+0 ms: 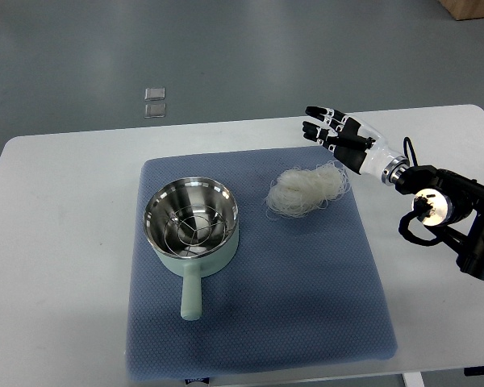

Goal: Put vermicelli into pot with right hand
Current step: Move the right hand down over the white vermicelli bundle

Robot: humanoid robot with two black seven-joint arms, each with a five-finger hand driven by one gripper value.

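The vermicelli nest (pixel 306 190) was seen just near-left of the right hand (pixel 339 134), whose fingers were spread and empty. The pot (pixel 190 224) was placed further left.

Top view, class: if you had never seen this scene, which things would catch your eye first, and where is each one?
The black-and-white right hand reaches in from the right edge, its fingers spread and empty, above the far right of the blue mat. Just in front of it a pale tangle of vermicelli lies on the mat. To the left stands the pale green pot, a wire rack in its shiny steel bowl, handle pointing toward the viewer.
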